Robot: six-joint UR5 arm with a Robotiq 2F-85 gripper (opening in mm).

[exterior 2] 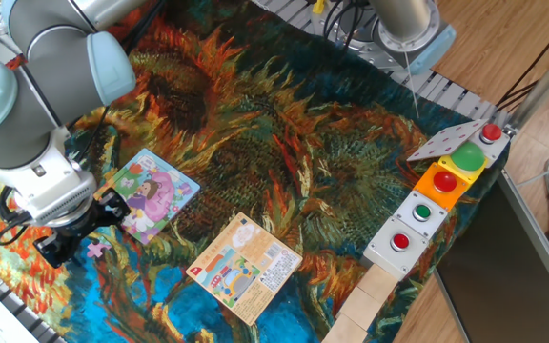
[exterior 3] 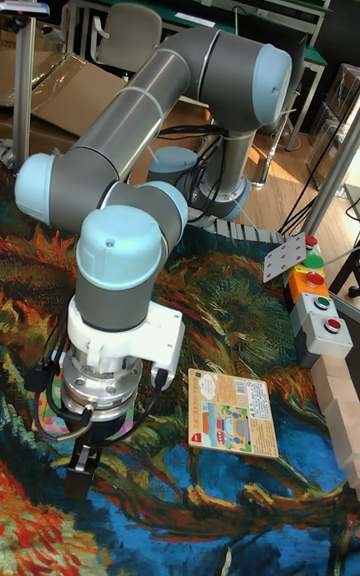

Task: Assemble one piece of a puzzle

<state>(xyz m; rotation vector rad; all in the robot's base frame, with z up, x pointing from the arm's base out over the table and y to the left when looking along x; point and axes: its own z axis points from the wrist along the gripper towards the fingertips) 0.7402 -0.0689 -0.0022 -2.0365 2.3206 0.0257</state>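
Piece (exterior 2: pixel 97 248): small pink-lilac jigsaw bit, flat on the cloth (exterior 2: pixel 284 143), just off the puzzle's lower-left corner, at about 7 o'clock from it. Likely very light, thin, stiff card; knobbed outline leaves little to pinch, so a grip across its opposite edges looks best, and it may slide on the cloth. Puzzle (exterior 2: pixel 151 194): square board, flat, near the piece; the open slot cannot be made out. Gripper (exterior 2: pixel 63 241) hangs low just at 9 o'clock of the piece; fingers dark and half hidden, but spread open. Printed card (exterior 2: pixel 246 268) at 3 o'clock. No containers in view; button boxes (exterior 2: pixel 437 200) far right.
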